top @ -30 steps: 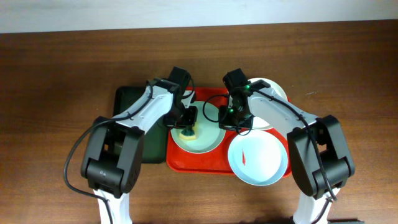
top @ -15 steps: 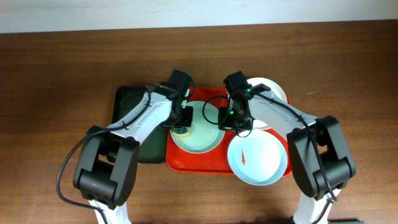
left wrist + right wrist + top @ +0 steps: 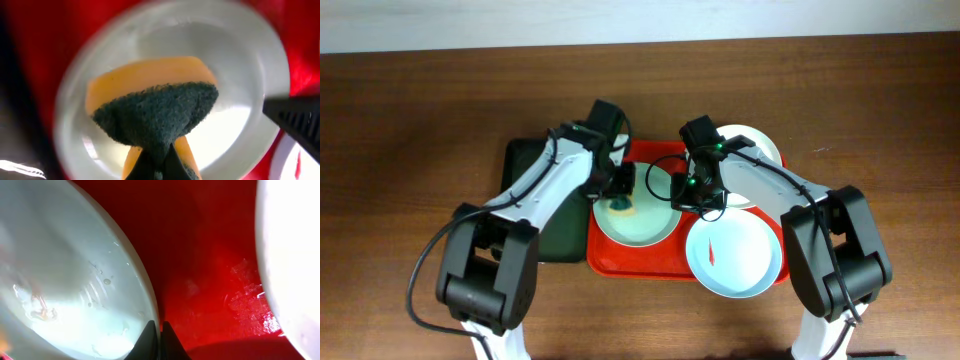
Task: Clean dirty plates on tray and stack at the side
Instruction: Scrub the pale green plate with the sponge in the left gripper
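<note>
Overhead, the left arm had swung its elbow outward over the last second. It had carried the sponge (image 3: 155, 100) from the near-left part of the mint plate (image 3: 645, 225) a little up toward the plate's far-left part. The right arm had not moved. That looked like a scrubbing stroke under way, so the first plate was probably still being cleaned and no stacking had begun.

On the wooden table (image 3: 420, 100), the red tray (image 3: 620, 262) held all three plates. The mint one lay at its left, the blue plate (image 3: 745, 260) at its near right with its edge over the tray's rim, and the white plate (image 3: 760, 142) at the far right, mostly hidden under the right arm. Just left of it sat the dark green tray (image 3: 525, 165), and nothing could be seen in its visible part.

From the right wrist, the mint plate looked wet and streaked, with only a faint pinkish trace left. The blue plate still showed its red smear (image 3: 712, 250).

The left gripper (image 3: 155, 167) was clamped tight on the sponge, whose dark scouring face showed over the yellow foam. The right gripper (image 3: 156, 337) was pinched closed on the mint plate's rim, apparently steadying it.
</note>
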`<state>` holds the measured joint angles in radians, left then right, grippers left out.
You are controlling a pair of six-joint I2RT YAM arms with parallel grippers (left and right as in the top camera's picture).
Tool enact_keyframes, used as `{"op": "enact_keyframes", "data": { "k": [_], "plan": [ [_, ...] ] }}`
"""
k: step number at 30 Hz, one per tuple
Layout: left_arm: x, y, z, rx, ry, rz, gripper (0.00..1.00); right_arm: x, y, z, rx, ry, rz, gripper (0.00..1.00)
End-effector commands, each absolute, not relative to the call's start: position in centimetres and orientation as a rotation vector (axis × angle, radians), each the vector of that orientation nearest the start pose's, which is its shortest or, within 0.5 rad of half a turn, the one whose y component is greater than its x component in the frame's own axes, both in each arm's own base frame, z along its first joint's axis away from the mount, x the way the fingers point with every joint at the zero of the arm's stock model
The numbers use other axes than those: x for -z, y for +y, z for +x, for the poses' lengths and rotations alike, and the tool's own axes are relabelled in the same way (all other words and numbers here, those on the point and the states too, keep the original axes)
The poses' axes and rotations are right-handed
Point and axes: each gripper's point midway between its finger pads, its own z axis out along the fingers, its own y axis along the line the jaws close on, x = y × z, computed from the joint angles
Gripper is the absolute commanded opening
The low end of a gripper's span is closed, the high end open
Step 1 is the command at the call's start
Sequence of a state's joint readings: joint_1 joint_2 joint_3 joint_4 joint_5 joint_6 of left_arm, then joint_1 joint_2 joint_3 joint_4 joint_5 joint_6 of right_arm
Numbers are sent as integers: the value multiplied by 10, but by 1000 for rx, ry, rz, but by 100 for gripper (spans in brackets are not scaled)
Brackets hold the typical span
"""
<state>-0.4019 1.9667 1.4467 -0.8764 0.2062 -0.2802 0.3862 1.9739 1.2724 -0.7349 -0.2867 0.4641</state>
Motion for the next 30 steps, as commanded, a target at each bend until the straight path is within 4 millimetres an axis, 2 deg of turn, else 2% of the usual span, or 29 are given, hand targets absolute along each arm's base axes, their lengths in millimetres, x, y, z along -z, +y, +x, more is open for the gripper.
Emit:
{"op": "enact_keyframes", "data": {
  "k": [1, 5, 7, 13, 15, 18, 20, 23, 26, 28, 30],
  "plan": [
    [-79, -181, 376, 274, 2910, 216, 0, 6, 184, 322, -454, 3147, 89, 4],
    [-66, -182, 374, 250, 2929, 227, 0, 6, 184, 322, -453, 3150, 90, 4],
    [-52, -180, 372, 220, 2960, 229, 0, 6, 184, 321, -452, 3151, 90, 4],
    [4, -177, 361, 162, 3097, 236, 0, 6, 184, 321, -452, 3151, 90, 4],
    [14, -196, 345, 358, 3168, 250, 0, 6, 184, 321, -452, 3151, 90, 4],
    [-9, -244, 332, 854, 3089, 464, 0, 6, 184, 322, -452, 3150, 90, 4],
    [-26, -255, 336, 966, 3045, 488, 0, 6, 184, 321, -452, 3151, 90, 4],
    [-47, -245, 352, 804, 3023, 490, 0, 6, 184, 321, -451, 3151, 90, 4],
    [-72, -224, 370, 552, 2966, 485, 0, 6, 184, 322, -452, 3150, 89, 4],
    [-76, -203, 379, 344, 2956, 414, 0, 6, 184, 321, -451, 3151, 90, 4],
    [-70, -195, 380, 280, 2969, 399, 0, 6, 184, 321, -451, 3151, 90, 4]
  ]
}}
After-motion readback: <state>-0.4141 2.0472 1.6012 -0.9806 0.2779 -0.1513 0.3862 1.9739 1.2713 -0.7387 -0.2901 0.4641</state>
